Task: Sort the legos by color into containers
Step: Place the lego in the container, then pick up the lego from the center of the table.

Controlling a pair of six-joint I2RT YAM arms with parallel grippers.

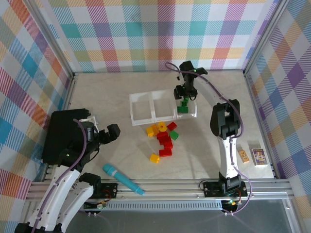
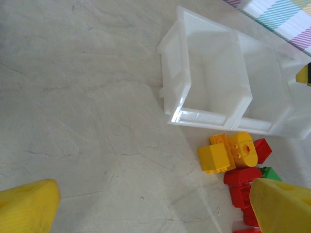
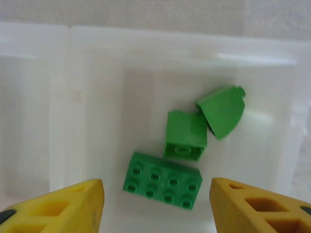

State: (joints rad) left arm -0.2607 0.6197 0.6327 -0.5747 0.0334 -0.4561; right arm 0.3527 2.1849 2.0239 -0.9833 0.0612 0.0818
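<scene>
The clear tray of three containers (image 1: pixel 132 109) lies mid-table. Its right compartment (image 3: pixel 68 97) holds three green legos: a flat eight-stud brick (image 3: pixel 163 180), a small block (image 3: pixel 185 135) and a rounded piece (image 3: pixel 221 110). My right gripper (image 1: pixel 186 92) hovers over that compartment, open (image 3: pixel 156 187), its yellow fingers (image 3: pixel 63 208) clear of the bricks. In front of the tray lies a pile of red legos (image 1: pixel 166 141), yellow ones (image 1: pixel 153 130) and a green one (image 1: pixel 173 134). My left gripper (image 1: pixel 109 133) stands open (image 2: pixel 155 208) over bare table left of the pile, holding nothing.
A large black box (image 1: pixel 63 136) sits at the left edge beside the left arm. A teal pen-like cylinder (image 1: pixel 122 178) lies near the front edge. Two small cards (image 1: pixel 259 156) lie at the right. One yellow brick (image 1: pixel 154 158) sits apart from the pile.
</scene>
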